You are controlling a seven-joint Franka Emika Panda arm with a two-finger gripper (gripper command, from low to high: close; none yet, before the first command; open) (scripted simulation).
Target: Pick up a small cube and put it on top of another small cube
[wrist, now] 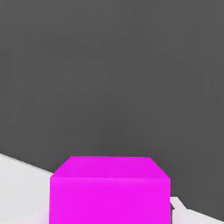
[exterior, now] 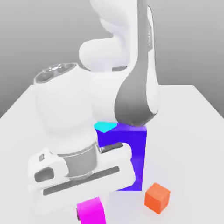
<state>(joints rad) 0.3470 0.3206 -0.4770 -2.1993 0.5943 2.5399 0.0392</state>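
Exterior view: arm [exterior: 107, 98] comes in from the top, bulky links stacked above and behind the wrist, one elbow-like joint with a grey band bulging toward the exterior view's right. From there the forearm section runs across to the exterior view's left, then the wrist drops down to the hand. Hand body [exterior: 83, 177] is wide and canted, its end on the exterior view's right sitting higher than the other. Gripper [exterior: 91, 210] is low in the frame, clenched on the magenta cube [exterior: 92, 212], which pokes out below the hand body; a dark bit of fingertip [exterior: 78, 213] shows against its side. Can't tell how much clearance the cube has over the table [exterior: 188, 131]. Big blue-purple block [exterior: 136, 157] stands behind the hand, partly covered by it. Cyan cube [exterior: 105, 126] is at the block's top edge, partly covered by the arm; can't tell what it rests on. Orange cube [exterior: 157, 198] is on the table, toward the exterior view's right from the magenta one, apart from it. Hand view: magenta cube close to the camera, two faces visible, a sliver of gripper hardware [wrist: 173, 212] right beside it. Dark grey expanse behind, with pale surface [wrist: 22, 192] on either side of the cube.
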